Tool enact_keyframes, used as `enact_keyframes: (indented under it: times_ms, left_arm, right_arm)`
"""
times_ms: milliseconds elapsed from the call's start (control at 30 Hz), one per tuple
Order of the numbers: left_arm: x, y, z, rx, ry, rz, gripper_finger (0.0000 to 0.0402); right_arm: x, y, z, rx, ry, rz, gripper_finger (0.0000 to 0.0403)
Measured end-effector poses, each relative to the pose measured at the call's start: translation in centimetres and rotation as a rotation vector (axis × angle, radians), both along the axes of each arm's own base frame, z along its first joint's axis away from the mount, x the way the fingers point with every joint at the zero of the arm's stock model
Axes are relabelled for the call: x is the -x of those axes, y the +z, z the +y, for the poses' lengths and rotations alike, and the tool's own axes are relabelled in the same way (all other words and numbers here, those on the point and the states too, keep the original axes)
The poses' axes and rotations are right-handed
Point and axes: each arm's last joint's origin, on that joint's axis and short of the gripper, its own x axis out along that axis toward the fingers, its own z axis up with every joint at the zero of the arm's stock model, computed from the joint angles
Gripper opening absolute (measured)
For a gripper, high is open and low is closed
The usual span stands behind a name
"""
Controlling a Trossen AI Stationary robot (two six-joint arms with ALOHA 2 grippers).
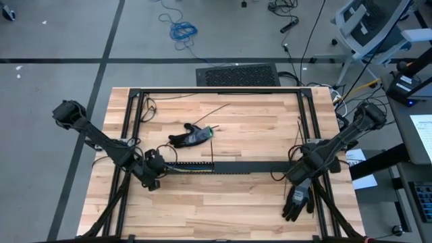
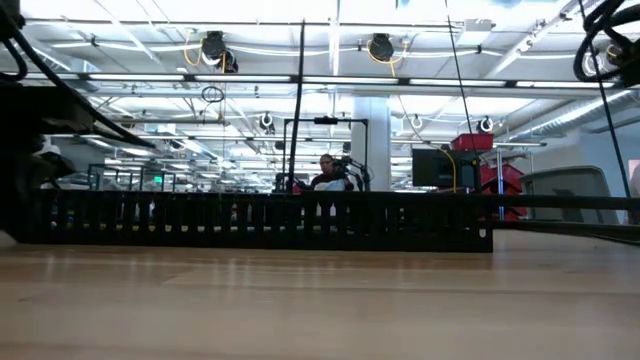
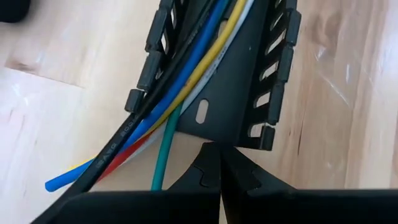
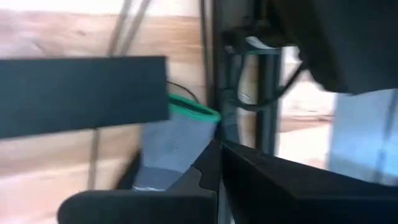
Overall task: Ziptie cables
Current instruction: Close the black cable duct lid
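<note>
Your counter is pale butcher-block inside a black frame, on a grey floor where a coiled blue cable lies well beyond it. From above, a black slotted duct runs across the middle; the left tool sits at its left end and the right tool near its right end, just above a glove. A second glove lies behind the duct.

At counter height you see only the duct's slotted wall and the workshop behind.

The left wrist view shows the cables lying in the duct, ends spilling out toward the left tool, which is clenched and holds nothing. They look light, limp and slick-jacketed; I'd pinch the bundle just outside the duct mouth.

In the right wrist view, that tool is also clenched and empty, beside a green-cuffed glove.
</note>
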Motion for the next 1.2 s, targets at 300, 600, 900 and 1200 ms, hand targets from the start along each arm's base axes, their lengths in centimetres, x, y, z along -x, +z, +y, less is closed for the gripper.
enact_keyframes:
  times_ms: [300,600,900,1200]
  left_arm:
    - [0.0,0.0,0.0,-0.010,-0.001,-0.001,0.0000]
    - [0.0,-0.1,0.0,0.003,0.001,0.005,0.0000]
    - [-0.1,0.1,-0.1,0.004,-0.034,0.010,0.0000]
    - [0.0,0.1,-0.2,-0.008,-0.085,0.027,0.0000]
  right_arm:
    - [-3.0,-5.2,-0.3,0.199,-0.188,0.219,0.0000]
    - [-5.2,-8.5,-4.0,0.407,-0.366,0.392,0.0000]
    - [-8.6,-5.1,-4.4,0.390,-0.296,-0.019,0.0000]
    - [-11.5,4.7,-4.2,0.483,0.171,-0.327,0.0000]
